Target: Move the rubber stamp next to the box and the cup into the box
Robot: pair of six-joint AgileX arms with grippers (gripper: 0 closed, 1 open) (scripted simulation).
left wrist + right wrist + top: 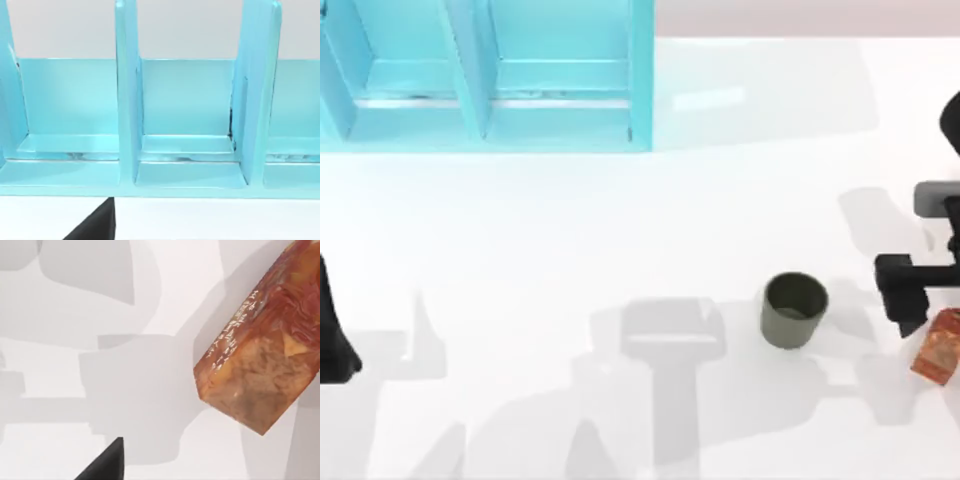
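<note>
1. Right gripper (912, 312) is seen at the right edge of the top view, in the lower half of the frame; its dark body lies just upper-left of the stamp (937, 346).
2. Stamp lies on the table (570, 250) at the far right, lower part of the top view, tilted diagonally. Contact with the gripper cannot be settled; the two appear touching or just beside each other.
3. In the right wrist view the stamp (265, 360) is seen at the right of the frame, lying on the white surface, with a dark fingertip (106, 464) at the bottom left, well apart from it. The stamp is not seen between the jaws.
4. State of the right jaws: cannot be told.
5. Cup (793, 310) stands upright, mouth up, right of centre in the lower half of the top view, left of the right gripper and apart from it.
6. Box (480, 75), light blue with dividers, is seen at the upper left of the top view, well apart from cup and stamp. In the left wrist view its compartments (185, 115) are seen open.
7. Left arm (332, 330) is parked at the left edge of the top view; jaw state cannot be told.
8. Count: one stamp, one cup, one box, two arms.
</note>
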